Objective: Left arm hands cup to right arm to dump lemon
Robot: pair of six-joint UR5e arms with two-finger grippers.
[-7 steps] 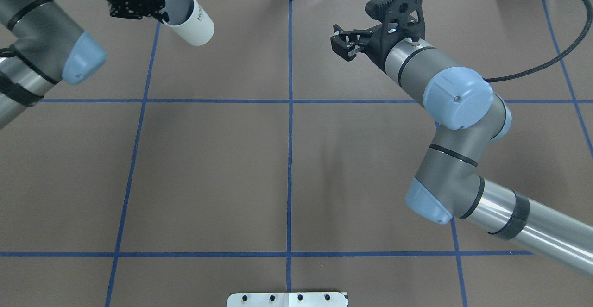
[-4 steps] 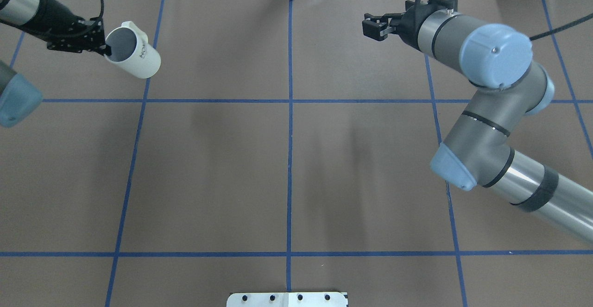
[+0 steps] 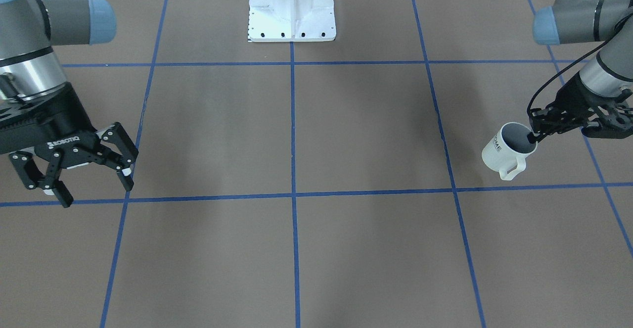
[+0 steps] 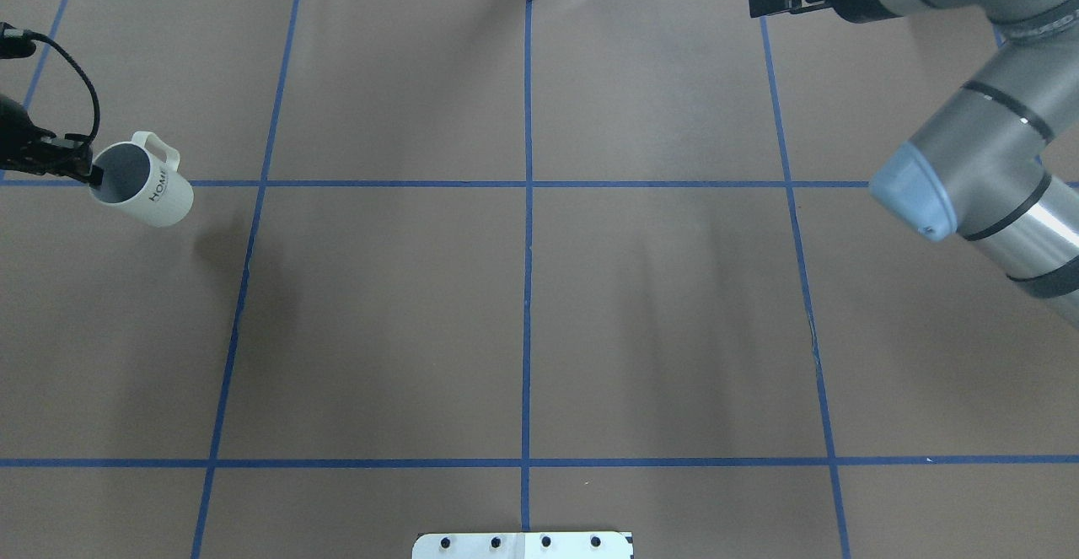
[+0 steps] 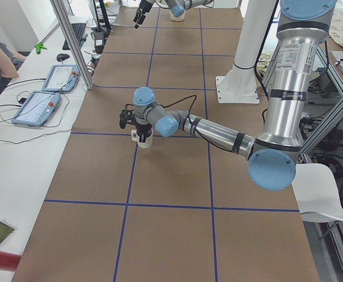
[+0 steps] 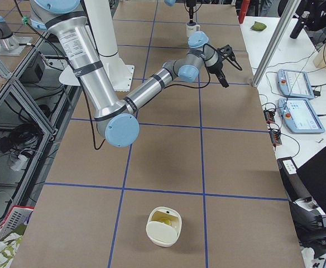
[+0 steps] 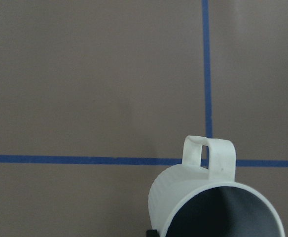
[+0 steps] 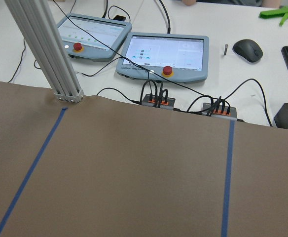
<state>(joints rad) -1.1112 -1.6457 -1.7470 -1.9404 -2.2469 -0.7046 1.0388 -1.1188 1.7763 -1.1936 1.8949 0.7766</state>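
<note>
**Left gripper** (image 3: 533, 137): jaws pinched on the rim of the HOME mug (image 3: 503, 151), one finger inside the mouth and one outside. The mug hangs tilted and appears clear of the brown mat (image 4: 379, 331). Its handle is turned toward the operators' side. It hangs over the mat on the robot's left, beside a crossing of blue tape lines (image 4: 527, 289).

**Right gripper** (image 3: 96, 192), lettered ROBOTIQ: fingers spread wide, over the opposite side of the mat, well apart from the mug.

**Right-end view:** a cream-white container (image 6: 163, 231) lies on the mat. The lemon (image 6: 164, 219) shows faintly as a yellowish patch inside it.
</note>
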